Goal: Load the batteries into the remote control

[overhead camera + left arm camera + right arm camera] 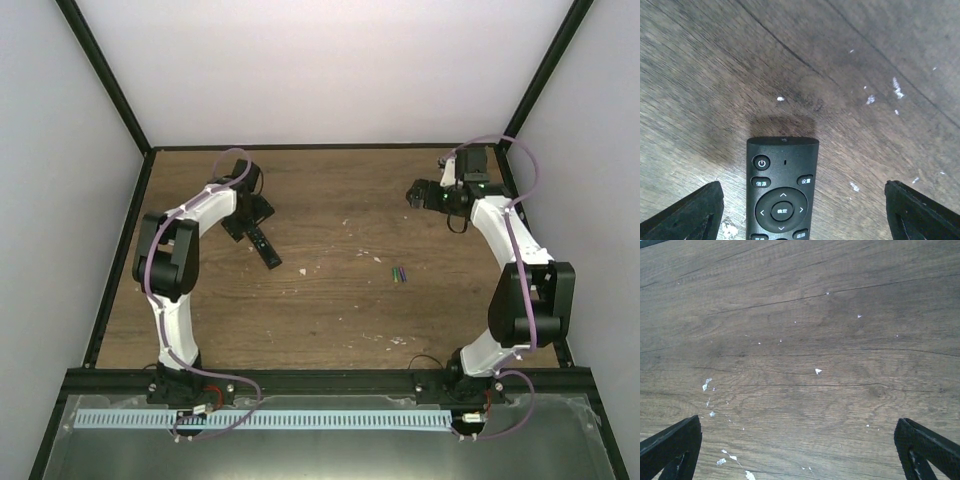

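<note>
The remote control [265, 248] is a slim black bar lying face up on the wooden table, left of centre. In the left wrist view its button end [782, 190] lies between my fingers, nearer the left one, untouched. My left gripper [250, 217] is open just above the remote's far end; it also shows in the left wrist view [802, 215]. The two batteries [400, 272], one green and one purple-blue, lie side by side on the table right of centre. My right gripper [418, 192] is open and empty, behind and to the right of the batteries, over bare wood [800, 460].
The wooden table [330, 320] is walled by white panels with a black frame. Small white flecks [818, 371] dot the wood. A metal tray with a white strip [260, 420] runs along the near edge behind the arm bases.
</note>
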Robot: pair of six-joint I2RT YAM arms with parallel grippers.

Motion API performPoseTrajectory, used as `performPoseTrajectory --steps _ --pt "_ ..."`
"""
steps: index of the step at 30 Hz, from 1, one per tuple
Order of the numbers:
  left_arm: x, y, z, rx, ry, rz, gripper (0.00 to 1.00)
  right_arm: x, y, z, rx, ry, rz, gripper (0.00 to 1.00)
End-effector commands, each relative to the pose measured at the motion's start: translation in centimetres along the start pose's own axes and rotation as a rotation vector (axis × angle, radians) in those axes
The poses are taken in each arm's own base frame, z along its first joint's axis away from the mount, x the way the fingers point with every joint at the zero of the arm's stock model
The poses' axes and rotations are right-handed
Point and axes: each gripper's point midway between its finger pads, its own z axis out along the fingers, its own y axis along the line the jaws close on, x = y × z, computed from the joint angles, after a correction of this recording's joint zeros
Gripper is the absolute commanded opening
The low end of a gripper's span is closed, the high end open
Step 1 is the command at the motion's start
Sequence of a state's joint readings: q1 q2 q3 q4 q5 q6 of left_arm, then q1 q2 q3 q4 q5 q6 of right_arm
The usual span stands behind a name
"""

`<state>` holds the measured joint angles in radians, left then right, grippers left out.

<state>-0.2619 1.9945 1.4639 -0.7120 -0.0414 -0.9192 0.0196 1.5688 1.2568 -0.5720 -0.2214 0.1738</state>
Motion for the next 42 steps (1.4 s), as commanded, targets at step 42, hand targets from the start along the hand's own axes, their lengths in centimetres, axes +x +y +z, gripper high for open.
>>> performPoseTrajectory --steps 42 --pt "4.5 3.7 3.9 -0.193 0.209 0.137 0.62 -3.6 2.1 -0.7 -0.070 -0.069 -0.086 1.00"
